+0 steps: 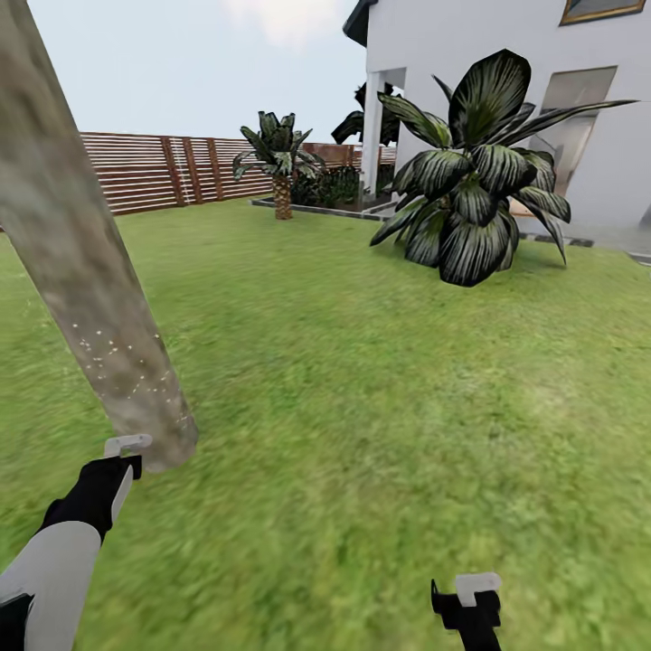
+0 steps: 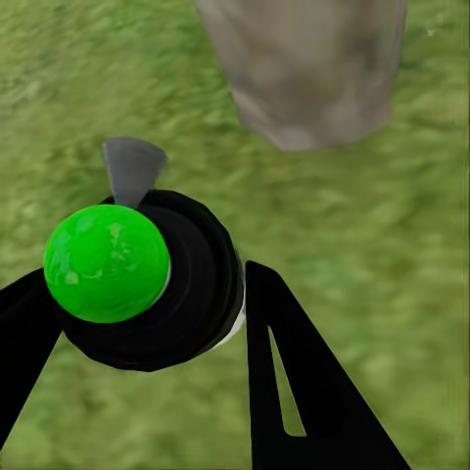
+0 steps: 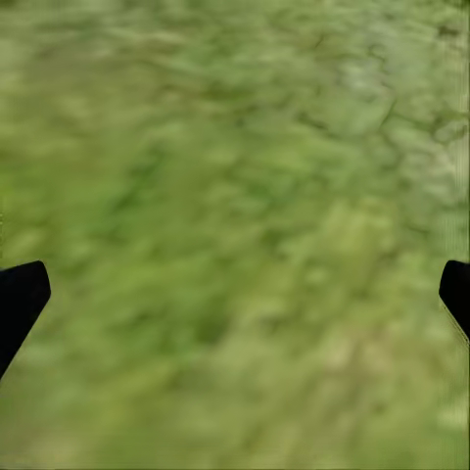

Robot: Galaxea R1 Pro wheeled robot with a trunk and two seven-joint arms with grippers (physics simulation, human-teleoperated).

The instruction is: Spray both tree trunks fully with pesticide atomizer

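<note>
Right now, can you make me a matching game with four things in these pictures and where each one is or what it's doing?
Things:
1. spray bottle
2. tree trunk
3. right claw
4. little palm

Places or states:
A. by the wooden fence, far across the lawn
B. open, with just grass under it
C. held in the left claw, green top showing
D. speckled white, right next to the left claw

Pairs: 1-C, 2-D, 3-B, 4-A
</note>
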